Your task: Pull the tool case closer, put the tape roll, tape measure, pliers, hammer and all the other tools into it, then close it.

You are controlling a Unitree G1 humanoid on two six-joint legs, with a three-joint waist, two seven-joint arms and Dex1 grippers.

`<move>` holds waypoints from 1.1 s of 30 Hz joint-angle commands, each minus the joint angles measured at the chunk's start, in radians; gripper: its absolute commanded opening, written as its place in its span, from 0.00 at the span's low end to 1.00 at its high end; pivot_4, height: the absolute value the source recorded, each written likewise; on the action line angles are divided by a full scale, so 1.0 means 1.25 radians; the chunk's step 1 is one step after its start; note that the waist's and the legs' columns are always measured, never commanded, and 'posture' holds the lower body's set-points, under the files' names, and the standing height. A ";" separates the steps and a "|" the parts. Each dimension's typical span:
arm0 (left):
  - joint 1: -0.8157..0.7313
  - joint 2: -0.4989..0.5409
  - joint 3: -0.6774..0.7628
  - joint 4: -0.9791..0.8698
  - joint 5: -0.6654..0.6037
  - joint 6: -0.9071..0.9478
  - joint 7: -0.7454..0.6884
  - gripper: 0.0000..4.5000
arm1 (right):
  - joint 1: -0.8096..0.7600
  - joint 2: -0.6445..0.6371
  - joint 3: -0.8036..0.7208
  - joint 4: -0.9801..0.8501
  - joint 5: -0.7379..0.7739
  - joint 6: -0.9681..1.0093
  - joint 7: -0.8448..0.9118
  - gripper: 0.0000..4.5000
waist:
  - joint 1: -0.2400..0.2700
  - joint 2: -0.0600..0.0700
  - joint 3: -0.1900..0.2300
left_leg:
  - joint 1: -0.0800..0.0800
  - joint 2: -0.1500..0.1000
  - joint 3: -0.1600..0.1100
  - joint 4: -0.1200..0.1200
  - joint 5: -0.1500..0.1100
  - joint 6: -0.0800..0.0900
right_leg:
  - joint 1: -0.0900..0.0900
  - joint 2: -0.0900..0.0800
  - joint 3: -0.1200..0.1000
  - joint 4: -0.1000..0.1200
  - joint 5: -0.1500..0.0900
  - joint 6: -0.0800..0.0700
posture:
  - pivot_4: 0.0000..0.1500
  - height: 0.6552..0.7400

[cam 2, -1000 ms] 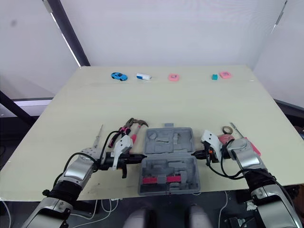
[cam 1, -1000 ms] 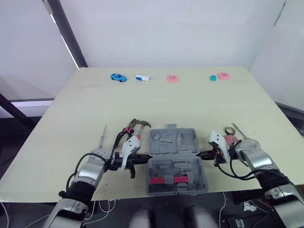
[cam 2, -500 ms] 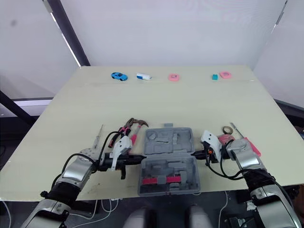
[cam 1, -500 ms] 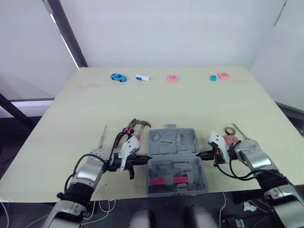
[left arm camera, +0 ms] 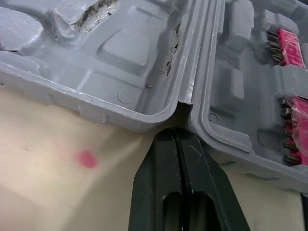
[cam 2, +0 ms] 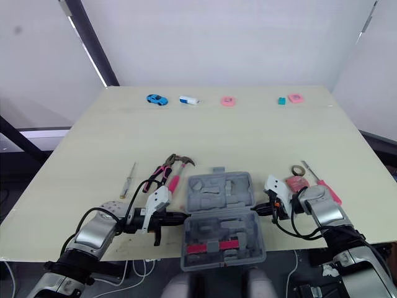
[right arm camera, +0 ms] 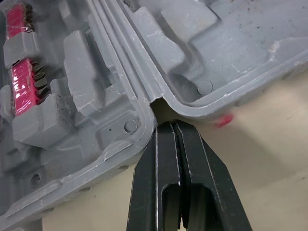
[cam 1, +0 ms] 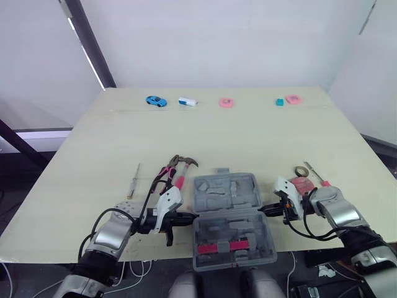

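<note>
Grey moulded plastic tool case (cam 1: 226,192) is lying open on the pale wooden table (cam 1: 248,136). Its hollowed compartments are matt and scuffed, with a row of pink bits (cam 1: 230,247) sitting in the near half. The left gripper (left arm camera: 179,137) and the right gripper (right arm camera: 174,126) are pressing in from opposite sides. Each pair of smooth black fingers is closed on nothing, tips meeting the hinge notch. Compared with a second ago, the tool case is sitting nearer the table's front edge.
</note>
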 commanded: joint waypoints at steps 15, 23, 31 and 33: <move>0.027 0.015 -0.030 -0.043 -0.005 0.019 -0.015 0.01 | 0.038 -0.032 0.025 -0.095 0.043 0.064 0.014 0.00 | 0.001 0.000 0.000 | 0.000 0.000 0.000 0.000 0.000 0.000 | 0.000 0.000 0.000 0.000 0.000 0.000 | 1.00 0.99; 0.030 0.021 -0.038 -0.053 -0.009 0.029 -0.023 0.01 | 0.051 -0.044 0.031 -0.109 0.049 0.079 0.013 0.00 | 0.003 0.000 0.000 | 0.000 0.000 0.000 0.000 0.000 0.000 | 0.000 0.000 0.000 0.000 0.000 -0.001 | 1.00 0.99; 0.023 0.011 -0.032 -0.039 -0.005 0.020 -0.007 0.01 | 0.051 -0.043 0.027 -0.104 0.048 0.071 0.000 0.00 | 0.004 0.000 0.000 | 0.000 0.000 0.000 0.000 0.000 0.000 | 0.000 0.000 0.000 0.000 0.000 -0.001 | 1.00 0.99; 0.017 0.006 -0.029 -0.031 -0.005 0.016 -0.001 0.01 | 0.048 -0.041 0.024 -0.098 0.047 0.065 -0.006 0.00 | 0.004 0.000 0.000 | 0.000 0.000 0.000 0.000 0.000 0.000 | 0.000 0.000 0.000 0.000 0.000 -0.001 | 1.00 0.99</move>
